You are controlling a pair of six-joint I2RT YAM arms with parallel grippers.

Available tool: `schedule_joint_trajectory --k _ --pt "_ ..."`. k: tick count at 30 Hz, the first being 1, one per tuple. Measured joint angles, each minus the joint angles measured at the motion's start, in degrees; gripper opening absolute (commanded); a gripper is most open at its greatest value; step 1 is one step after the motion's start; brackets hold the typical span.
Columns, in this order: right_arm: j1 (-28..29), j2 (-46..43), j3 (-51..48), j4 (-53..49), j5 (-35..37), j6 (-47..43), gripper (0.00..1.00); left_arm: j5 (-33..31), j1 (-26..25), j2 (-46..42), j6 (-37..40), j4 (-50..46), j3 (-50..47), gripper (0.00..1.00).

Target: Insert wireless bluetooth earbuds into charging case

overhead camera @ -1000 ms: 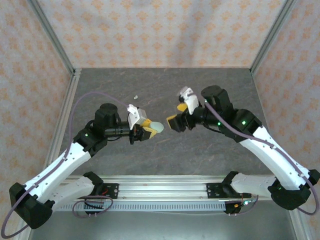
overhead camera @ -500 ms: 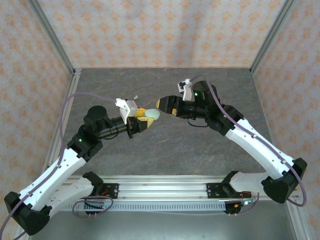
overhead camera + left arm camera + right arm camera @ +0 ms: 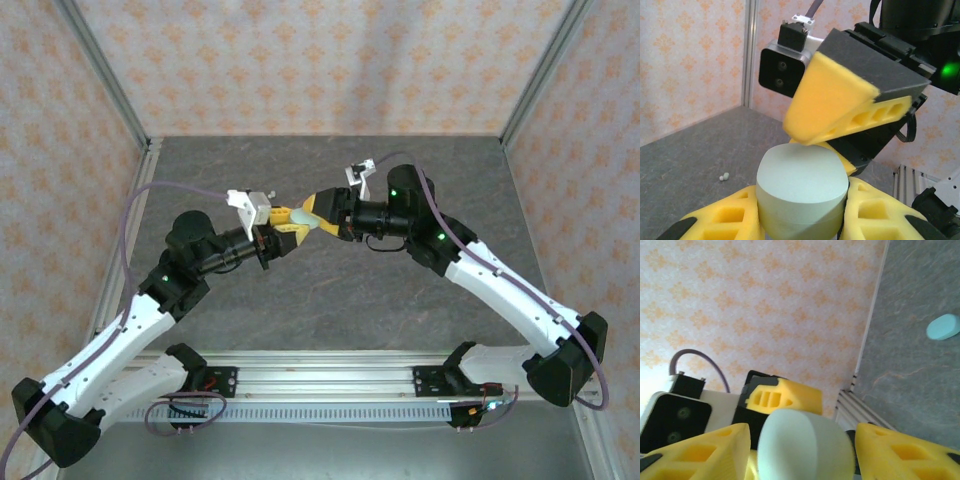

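A pale green oval charging case (image 3: 802,192) is held above the table, with my left gripper (image 3: 802,212) shut on its sides. In the top view the case (image 3: 304,223) sits between my left gripper (image 3: 286,224) and my right gripper (image 3: 316,213), which meet at mid-table. My right gripper (image 3: 802,440) is open, its yellow fingers (image 3: 715,450) standing on either side of the case's (image 3: 805,447) far end with narrow gaps. Two tiny whitish-green earbuds (image 3: 724,176) lie together on the grey table behind. The pale blue earbuds are out of view.
A pale blue oval case (image 3: 943,326) lies flat on the grey table (image 3: 330,290). Patterned walls with metal posts (image 3: 110,90) enclose the table on three sides. An aluminium rail (image 3: 330,380) runs along the near edge between the arm bases.
Both arms have come together: the left gripper carried the green case up, and the right gripper swung left until its fingers straddle the case's end.
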Motion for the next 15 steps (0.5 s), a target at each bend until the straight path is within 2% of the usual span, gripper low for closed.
schedule_joint_trajectory --k 2,7,10,12,15 --pt "-0.2 0.0 -0.8 1.3 -0.7 1.3 0.45 0.0 0.0 0.5 -0.2 1.0 0.0 0.14" --pt "-1.1 0.0 -2.2 3.1 -0.8 4.5 0.18 0.4 0.3 2.0 0.0 2.5 0.0 0.14" --pt "-1.5 -0.2 -3.1 3.9 0.3 6.2 0.05 0.4 0.4 2.8 0.5 3.1 0.0 0.21" --pt "-1.5 -0.9 -4.7 5.1 1.7 7.8 0.0 0.8 0.7 3.5 1.2 3.1 0.2 0.31" --pt "-1.5 -2.3 -7.5 7.8 3.2 10.0 0.0 2.3 0.7 5.2 2.0 3.3 0.8 0.53"
